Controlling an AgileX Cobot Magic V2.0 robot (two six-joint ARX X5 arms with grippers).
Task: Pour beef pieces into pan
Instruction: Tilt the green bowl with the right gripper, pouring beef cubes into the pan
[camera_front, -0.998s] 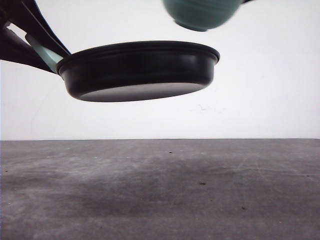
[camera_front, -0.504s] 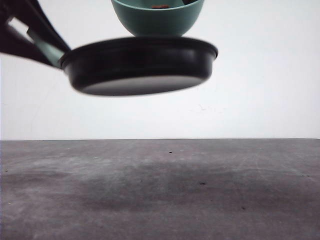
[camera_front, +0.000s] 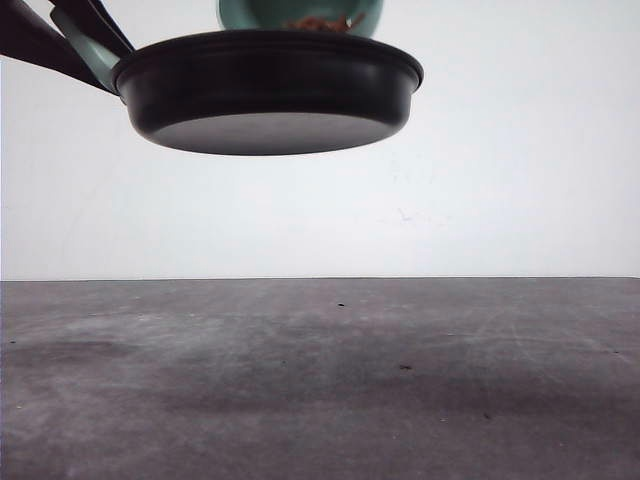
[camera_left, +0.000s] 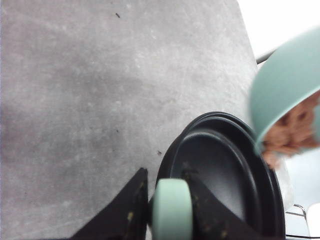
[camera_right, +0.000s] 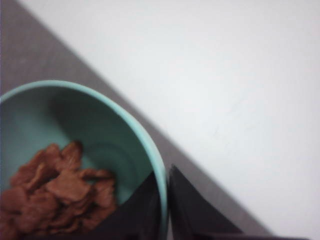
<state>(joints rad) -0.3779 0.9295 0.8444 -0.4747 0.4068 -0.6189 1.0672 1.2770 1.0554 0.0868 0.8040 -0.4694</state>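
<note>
From my seat the left gripper (camera_left: 170, 210) comes first: at about ten o'clock in the front view its dark fingers (camera_left: 127, 212) are clamped on either side of the mint-green handle (camera_left: 171, 209) of the pan (camera_front: 268, 88), which I have held well above the desk (camera_front: 320, 380). A second ago the pan hung lower and tipped slightly; now it has risen and sits nearly level, its black rim close to the top of the front view. Moving right, the teal bowl (camera_front: 300, 14) has changed more: a few seconds ago it was off at about one o'clock from the pan, and now it sits over the pan's middle, tilted, with the beef pieces (camera_front: 318, 23) showing at its lip just behind the pan's rim. In the left wrist view the bowl's mouth leans over the pan's far edge and the reddish chunks crowd the low side; the pan's floor looks bare so far. The right gripper (camera_right: 166, 210) has its fingers (camera_right: 187, 212) pinched on the bowl's rim, one inside, one outside. I judge the pour is just starting: the beef is still in the bowl, and a steeper tilt should send it sliding into the pan.
</note>
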